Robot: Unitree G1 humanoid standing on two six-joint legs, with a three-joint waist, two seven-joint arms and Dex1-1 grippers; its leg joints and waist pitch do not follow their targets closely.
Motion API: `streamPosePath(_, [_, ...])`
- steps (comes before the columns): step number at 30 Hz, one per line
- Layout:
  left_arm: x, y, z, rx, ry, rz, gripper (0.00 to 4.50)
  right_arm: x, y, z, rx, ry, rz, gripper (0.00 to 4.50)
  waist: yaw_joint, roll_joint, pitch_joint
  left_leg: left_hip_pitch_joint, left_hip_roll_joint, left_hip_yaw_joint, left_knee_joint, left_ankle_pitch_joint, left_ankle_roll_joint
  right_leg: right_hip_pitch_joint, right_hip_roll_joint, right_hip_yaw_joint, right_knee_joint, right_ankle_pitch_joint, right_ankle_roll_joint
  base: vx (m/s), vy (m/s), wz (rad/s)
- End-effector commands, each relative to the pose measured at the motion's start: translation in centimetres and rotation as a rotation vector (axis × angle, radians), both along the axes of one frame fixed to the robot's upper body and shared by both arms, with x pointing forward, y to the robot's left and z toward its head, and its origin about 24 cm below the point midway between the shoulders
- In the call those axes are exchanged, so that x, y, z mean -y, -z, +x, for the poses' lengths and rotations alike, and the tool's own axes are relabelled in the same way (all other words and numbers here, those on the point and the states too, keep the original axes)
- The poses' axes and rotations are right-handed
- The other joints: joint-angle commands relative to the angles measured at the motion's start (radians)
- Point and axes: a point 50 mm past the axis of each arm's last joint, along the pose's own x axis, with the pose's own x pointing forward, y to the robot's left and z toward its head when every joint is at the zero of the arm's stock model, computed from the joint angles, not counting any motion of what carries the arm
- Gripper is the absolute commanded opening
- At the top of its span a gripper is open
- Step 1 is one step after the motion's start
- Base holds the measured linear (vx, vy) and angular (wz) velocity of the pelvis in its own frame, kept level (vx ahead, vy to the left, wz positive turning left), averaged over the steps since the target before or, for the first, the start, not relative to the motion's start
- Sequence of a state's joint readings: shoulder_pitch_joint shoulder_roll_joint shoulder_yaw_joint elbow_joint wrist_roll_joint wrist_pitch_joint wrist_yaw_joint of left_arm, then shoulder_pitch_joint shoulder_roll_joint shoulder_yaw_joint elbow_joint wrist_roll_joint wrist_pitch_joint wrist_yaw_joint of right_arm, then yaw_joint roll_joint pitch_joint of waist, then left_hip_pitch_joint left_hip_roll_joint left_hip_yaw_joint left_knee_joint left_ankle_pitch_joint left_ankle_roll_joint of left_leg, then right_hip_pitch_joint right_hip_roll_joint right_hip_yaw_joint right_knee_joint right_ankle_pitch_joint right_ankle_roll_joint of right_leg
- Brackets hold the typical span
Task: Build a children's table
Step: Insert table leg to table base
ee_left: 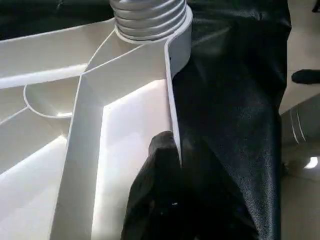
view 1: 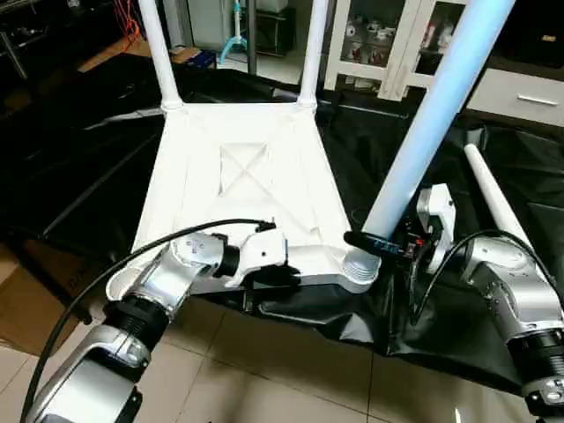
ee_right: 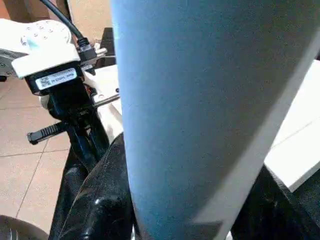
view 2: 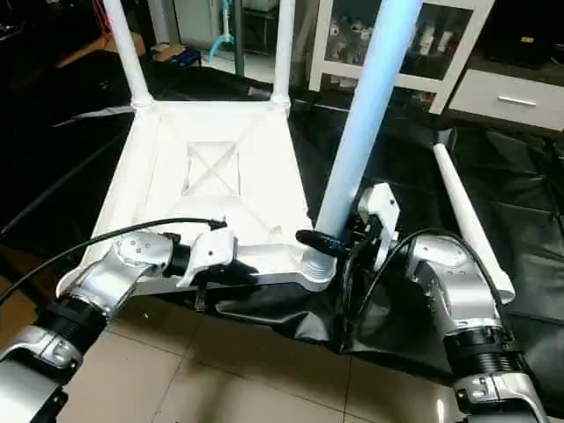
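Left eye view: the left gripper [view 1: 275, 275], fingers pinched together, nips the near rim of the upturned table top [view 1: 247, 176] at lower centre. At right, the right gripper [view 1: 374, 244] clasps the tilted leg [view 1: 423, 132] just above its corner socket [view 1: 359, 269]. Left wrist view adds the screw threads [ee_left: 147, 17].

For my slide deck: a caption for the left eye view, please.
Left gripper pinches the tabletop rim while right gripper clasps the third leg in its socket.
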State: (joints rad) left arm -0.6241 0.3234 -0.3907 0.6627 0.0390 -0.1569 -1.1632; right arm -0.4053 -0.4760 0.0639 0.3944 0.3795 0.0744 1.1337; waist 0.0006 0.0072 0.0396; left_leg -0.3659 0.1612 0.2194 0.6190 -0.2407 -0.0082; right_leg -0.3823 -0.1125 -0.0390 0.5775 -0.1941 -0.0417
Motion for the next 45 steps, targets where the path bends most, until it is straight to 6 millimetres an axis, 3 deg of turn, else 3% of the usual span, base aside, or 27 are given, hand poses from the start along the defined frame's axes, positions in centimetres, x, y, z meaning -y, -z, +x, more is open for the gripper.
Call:
streamPosePath(1, [2.0,-2.1,-0.2,0.050,0.104,-0.101,0.59,1.0,4.3,-1.3,-0.189,0.067,-0.130,1.81,-0.010,-0.003,-0.035,0.024,0.079,-0.038,-0.114,-0.223,0.012,0.012,-0.043,0.033,-0.056,-0.166,-0.187,0.000,0.000,0.00])
streamPosePath(3, [2.1,-2.1,-0.2,0.058,0.107,-0.088,0.70,0.9,4.3,-1.3,-0.186,0.066,-0.130,1.81,-0.009,0.000,-0.035,0.025,0.082,-0.039,-0.118,-0.225,0.002,0.011,-0.041,0.031,-0.056,-0.159,-0.192,0.000,0.000,0.00])
streamPosePath(7, [2.3,-2.0,-0.3,0.071,0.104,-0.074,1.00,0.9,4.4,-1.4,-0.186,0.066,-0.129,1.81,-0.018,-0.006,-0.032,0.021,0.080,-0.040,-0.120,-0.280,-0.011,0.011,-0.042,0.033,-0.062,-0.205,-0.176,0.000,0.000,0.00])
streamPosePath(11, [2.8,-1.5,-0.4,0.062,0.119,-0.029,1.00,0.7,4.4,-1.4,-0.186,0.063,-0.129,1.81,-0.025,0.000,-0.034,0.028,0.081,-0.041,-0.121,-0.314,-0.023,0.004,-0.041,0.034,-0.070,-0.244,-0.163,0.000,0.000,0.00])
streamPosePath(16, [2.6,-1.3,0.5,0.129,0.049,0.010,1.00,0.6,4.3,-1.4,-0.182,0.064,-0.129,1.81,-0.031,0.000,-0.039,0.022,0.080,-0.043,-0.118,-0.272,-0.015,0.013,-0.039,0.032,-0.060,-0.157,-0.173,0.000,0.000,0.00])
streamPosePath(20, [2.5,-1.6,0.9,0.135,0.014,0.009,1.00,0.5,4.4,-1.5,-0.182,0.062,-0.128,1.81,-0.029,0.001,-0.040,0.022,0.081,-0.041,-0.117,-0.262,-0.007,0.014,-0.040,0.032,-0.059,-0.141,-0.187,0.000,0.000,0.00])
streamPosePath(33, [1.1,-0.1,0.0,-0.009,0.034,0.114,1.00,0.5,4.5,-1.6,-0.186,0.060,-0.138,1.81,-0.030,0.003,-0.038,0.024,0.081,-0.040,-0.121,-0.277,-0.016,0.010,-0.039,0.032,-0.060,-0.166,-0.188,0.000,0.000,0.00])
streamPosePath(44, [1.0,-0.1,0.3,0.011,-0.002,0.158,1.00,0.4,4.6,-1.5,-0.183,0.060,-0.143,1.81,-0.030,0.004,-0.036,0.022,0.081,-0.042,-0.122,-0.298,-0.021,0.010,-0.041,0.033,-0.065,-0.200,-0.179,0.000,0.000,0.00])
streamPosePath(45, [1.1,-0.1,0.4,0.012,-0.005,0.150,0.84,0.4,4.6,-1.5,-0.183,0.061,-0.143,1.81,-0.030,0.004,-0.035,0.023,0.081,-0.042,-0.123,-0.308,-0.022,0.008,-0.041,0.033,-0.067,-0.217,-0.175,0.000,0.000,0.00])
